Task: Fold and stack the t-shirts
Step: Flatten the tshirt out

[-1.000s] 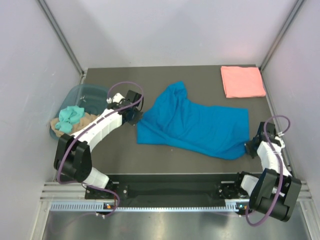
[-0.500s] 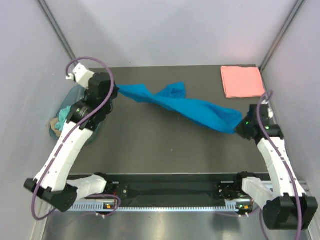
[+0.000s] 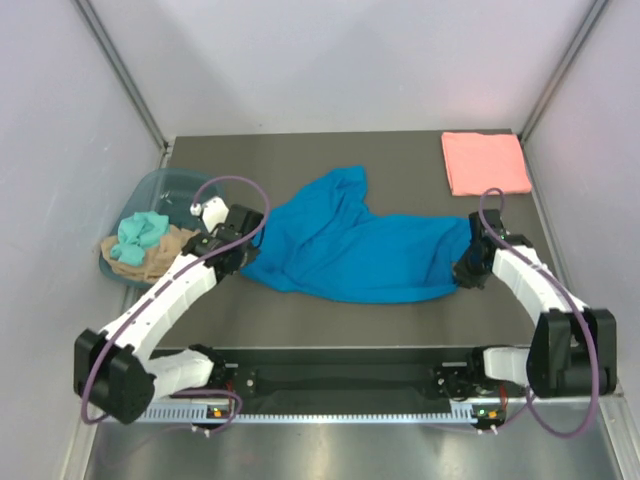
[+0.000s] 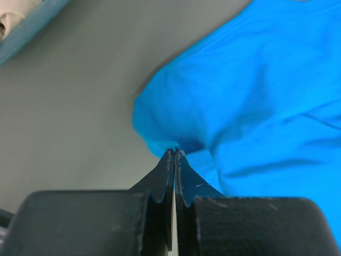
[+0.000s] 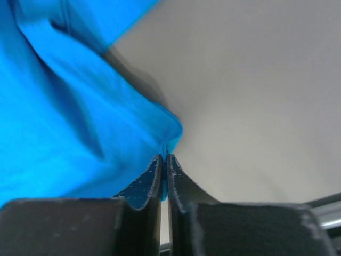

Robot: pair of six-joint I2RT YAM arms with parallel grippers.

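A bright blue t-shirt (image 3: 350, 250) lies spread and rumpled across the middle of the dark table. My left gripper (image 3: 243, 262) is shut on its left corner; the left wrist view shows blue cloth (image 4: 250, 96) pinched at the tips of my left gripper (image 4: 175, 152). My right gripper (image 3: 464, 272) is shut on the shirt's right corner, where the blue cloth (image 5: 64, 133) is nipped at the tips of my right gripper (image 5: 164, 156). A salmon pink t-shirt (image 3: 485, 162) lies folded flat at the table's back right corner.
A translucent blue-grey tub (image 3: 168, 190) stands at the left edge, holding teal cloth (image 3: 139, 236) and tan cloth (image 3: 165, 247). Its rim (image 4: 26, 29) shows in the left wrist view. Pale walls close in both sides and the back.
Half a second ago both grippers held the blue shirt stretched up in the air. Both have come down and nearer, and the shirt now lies spread on the table, still gripped at both corners.
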